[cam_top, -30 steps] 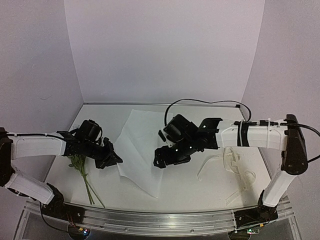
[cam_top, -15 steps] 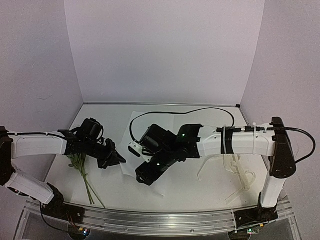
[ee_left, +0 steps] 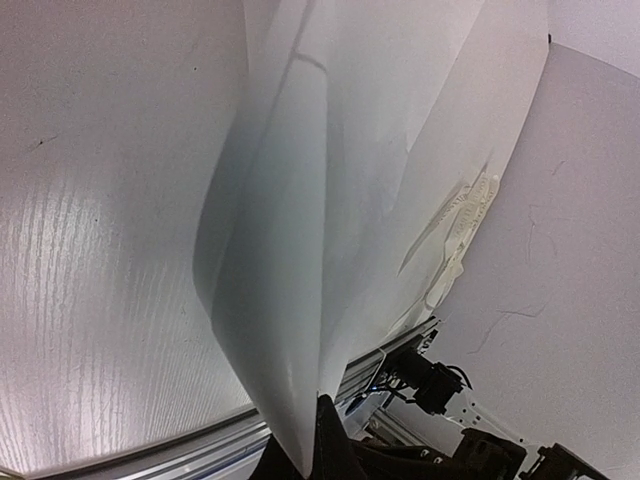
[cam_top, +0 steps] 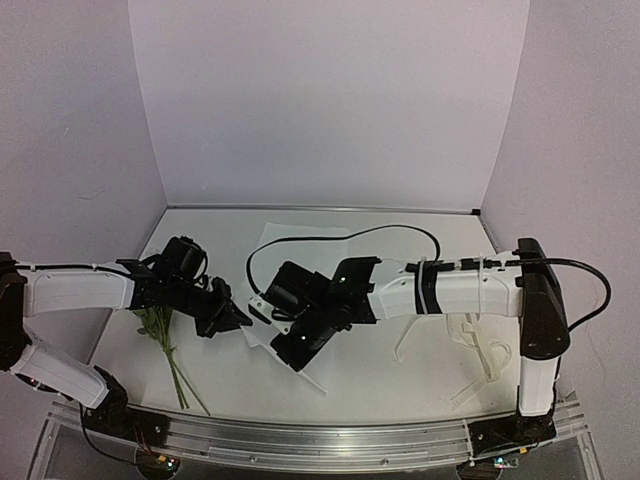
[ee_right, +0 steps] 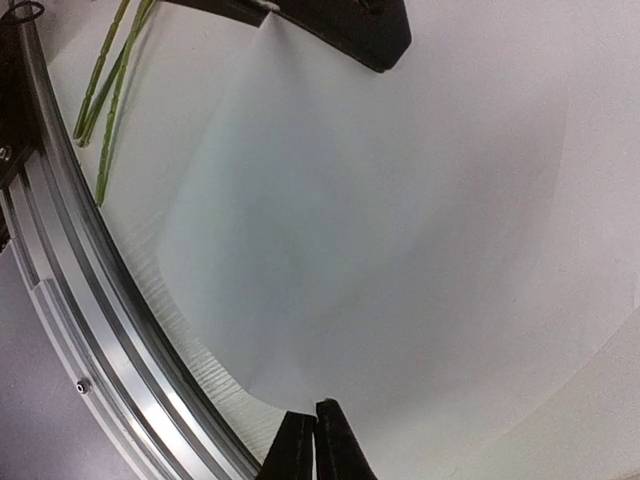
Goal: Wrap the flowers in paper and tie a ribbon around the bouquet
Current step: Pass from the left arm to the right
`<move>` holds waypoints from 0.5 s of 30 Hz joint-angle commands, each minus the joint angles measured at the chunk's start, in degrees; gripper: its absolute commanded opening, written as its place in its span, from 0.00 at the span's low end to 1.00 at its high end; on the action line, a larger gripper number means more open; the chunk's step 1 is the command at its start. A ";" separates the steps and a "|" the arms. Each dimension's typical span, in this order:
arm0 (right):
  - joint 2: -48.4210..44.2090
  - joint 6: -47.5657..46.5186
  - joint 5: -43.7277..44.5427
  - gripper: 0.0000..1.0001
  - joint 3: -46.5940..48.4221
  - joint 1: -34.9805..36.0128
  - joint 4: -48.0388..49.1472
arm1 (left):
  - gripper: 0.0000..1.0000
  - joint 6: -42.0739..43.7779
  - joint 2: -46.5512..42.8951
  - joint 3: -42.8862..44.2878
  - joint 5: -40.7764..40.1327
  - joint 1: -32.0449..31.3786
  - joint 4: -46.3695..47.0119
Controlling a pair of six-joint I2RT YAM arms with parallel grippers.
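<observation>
The white paper (cam_top: 277, 243) lies mid-table, its near tip (cam_top: 312, 378) pointing at the front rail. My left gripper (cam_top: 232, 318) is shut on the paper's left edge and holds it raised as a fold (ee_left: 330, 200); the pinch (ee_left: 318, 412) shows at the bottom of the left wrist view. Reaching across the sheet, my right gripper (cam_top: 293, 352) is shut, fingertips together (ee_right: 316, 412) on the paper's near edge (ee_right: 330, 250). The flowers (cam_top: 158, 325) lie left of the sheet under my left arm, green stems (ee_right: 108, 85) towards the rail. The ribbon (cam_top: 470, 338) lies loose at the right.
The aluminium front rail (cam_top: 320, 435) runs along the near table edge, close under my right fingers (ee_right: 100, 330). Purple walls enclose the back and both sides. My right arm's black cable (cam_top: 340, 232) loops above the sheet.
My right arm swung left and nearer across the paper, and its open jaws shut at the sheet's near edge. The left gripper kept its hold in place.
</observation>
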 commanded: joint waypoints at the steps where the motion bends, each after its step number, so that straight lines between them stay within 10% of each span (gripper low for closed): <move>1: -0.47 1.19 4.03 0.00 1.15 0.11 -0.33 | 0.05 2.22 0.38 1.98 0.08 -0.18 -0.93; 7: -4.22 7.47 6.58 0.00 -7.45 -0.87 7.49 | 0.73 7.04 -2.05 0.35 -1.87 4.38 -5.50; 15: -8.22 16.26 7.28 0.00 -16.83 -2.73 19.14 | 0.82 8.21 -3.74 -8.09 4.40 12.28 2.27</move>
